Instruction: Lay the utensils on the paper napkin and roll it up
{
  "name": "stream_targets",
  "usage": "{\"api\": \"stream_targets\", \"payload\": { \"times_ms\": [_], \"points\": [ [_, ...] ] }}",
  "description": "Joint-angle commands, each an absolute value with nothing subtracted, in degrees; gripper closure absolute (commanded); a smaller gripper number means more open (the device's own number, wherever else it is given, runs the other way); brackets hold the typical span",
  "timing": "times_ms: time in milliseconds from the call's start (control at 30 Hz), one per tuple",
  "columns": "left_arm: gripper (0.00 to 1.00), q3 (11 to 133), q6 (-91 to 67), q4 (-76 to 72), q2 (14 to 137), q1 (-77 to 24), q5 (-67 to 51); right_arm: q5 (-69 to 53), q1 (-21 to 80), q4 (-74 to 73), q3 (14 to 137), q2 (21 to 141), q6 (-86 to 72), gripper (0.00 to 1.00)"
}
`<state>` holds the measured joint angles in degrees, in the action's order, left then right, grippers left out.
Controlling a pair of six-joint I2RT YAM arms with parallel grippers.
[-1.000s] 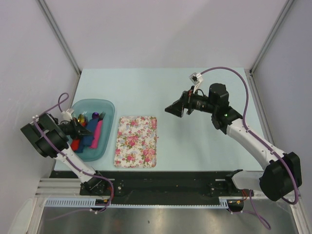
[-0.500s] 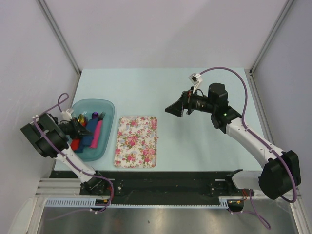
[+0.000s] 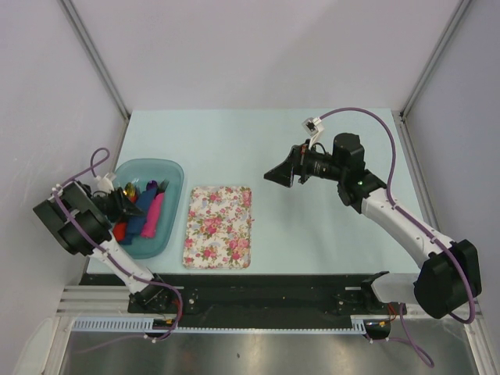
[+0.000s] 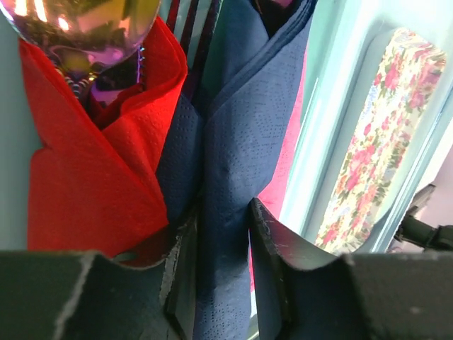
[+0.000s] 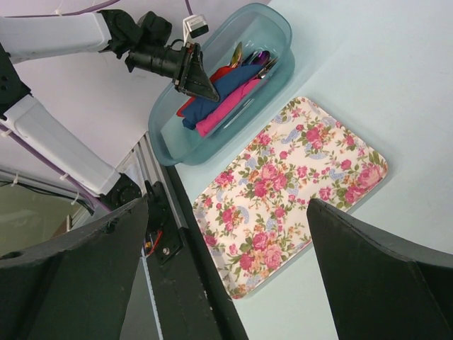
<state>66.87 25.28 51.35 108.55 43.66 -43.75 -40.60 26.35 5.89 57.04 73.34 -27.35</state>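
- Blue napkin roll (image 4: 226,177) lies in the teal bin (image 3: 173,173) at the table's (image 3: 312,234) left side, its long axis running roughly from near to far, alongside a red roll (image 4: 99,177) and a pink roll (image 3: 153,216).
- Shiny utensil heads (image 3: 144,187) stick out of the rolls at the bin's far end; in the left wrist view a spoon bowl (image 4: 85,21) tops the red roll.
- Left end effector (image 4: 223,248) sits down in the bin right over the blue roll, its two fingers (image 4: 269,241) spread a little with the roll running between them along the end effector's own line of sight. Whether they press the paper yet I cannot tell; they look close to it but not clamped.
- Floral tray (image 3: 219,226) lies flat just right of the bin, its long axis parallel to the rolls, with nothing on it.
- Right end effector (image 3: 280,173) hangs above the table well right of the tray, fingers (image 5: 382,276) wide apart and holding nothing; its camera looks down on the tray and bin.
- Left arm is by far the nearer one to the rolls; the tray lies to that end effector's right, a short sideways carry away.
- No flat open napkin shows in any view.
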Motion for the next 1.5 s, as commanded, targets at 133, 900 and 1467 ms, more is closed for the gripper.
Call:
{"api": "stream_targets", "payload": {
  "times_ms": [133, 900, 1467],
  "points": [
    [0.57, 65.9, 26.1, 47.5, 102.7, 44.3, -40.5, -41.4, 26.5, 9.1, 58.9, 73.6, -28.1, 0.00],
    [0.14, 60.5, 18.8, 40.0, 83.9, 44.1, -37.3, -41.3, 25.8, 7.5, 58.4, 71.5, -26.7, 0.00],
    [0.00, 69.3, 1.1, 37.9, 64.5, 6.7, -19.3, -36.7, 10.0, -8.7, 56.4, 65.2, -19.9, 0.00]
  ]
}}
